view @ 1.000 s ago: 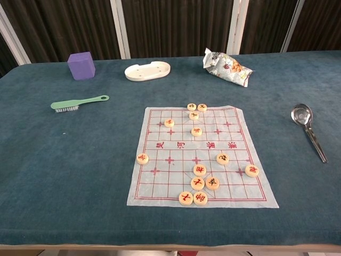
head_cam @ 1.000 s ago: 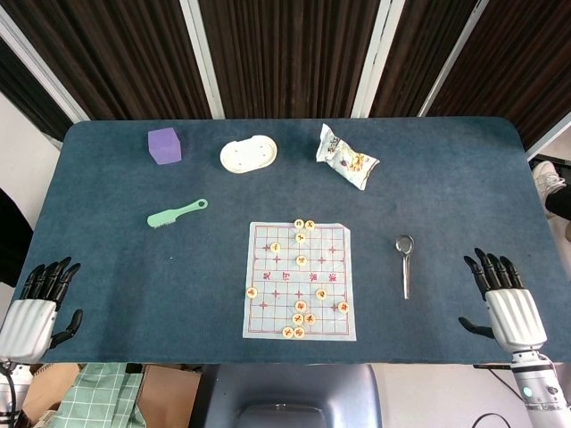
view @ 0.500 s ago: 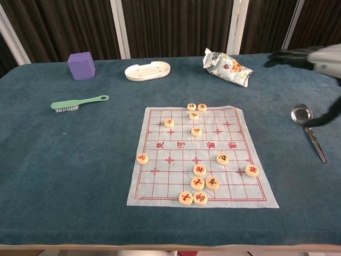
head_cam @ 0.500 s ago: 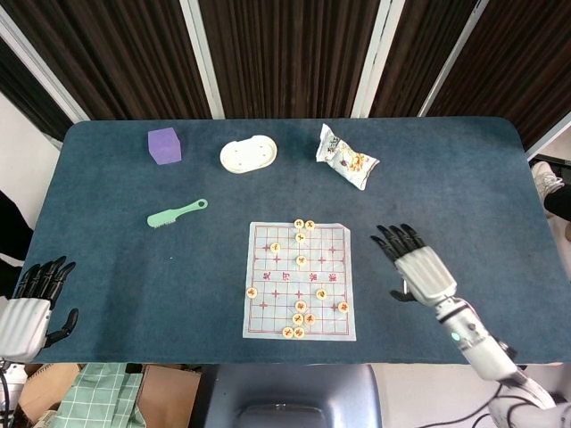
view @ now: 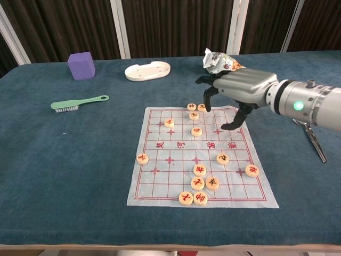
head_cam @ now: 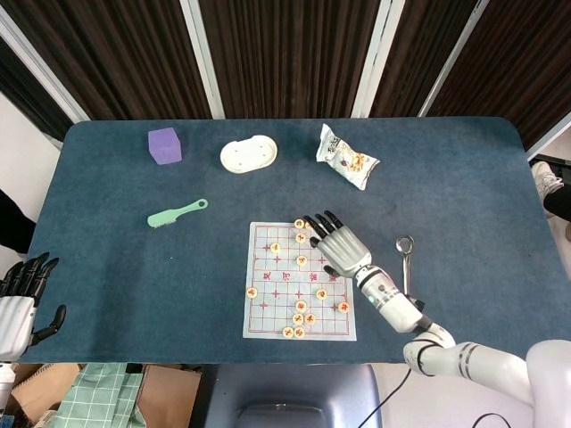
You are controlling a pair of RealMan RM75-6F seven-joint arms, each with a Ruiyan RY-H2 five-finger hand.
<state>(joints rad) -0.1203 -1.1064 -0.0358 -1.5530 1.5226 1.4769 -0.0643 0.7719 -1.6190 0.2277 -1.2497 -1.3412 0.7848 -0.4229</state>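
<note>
head view alone: left hand off-table, fingers apart; right hand over chess board, fingers spread, empty.

Round cream chess pieces with red characters lie flat, scattered on the white red-gridded board sheet.

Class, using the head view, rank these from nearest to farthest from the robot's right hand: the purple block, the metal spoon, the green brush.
1. Metal spoon: just right of the right hand.
2. Green brush: left of the board.
3. Purple block: far-left corner.
</note>
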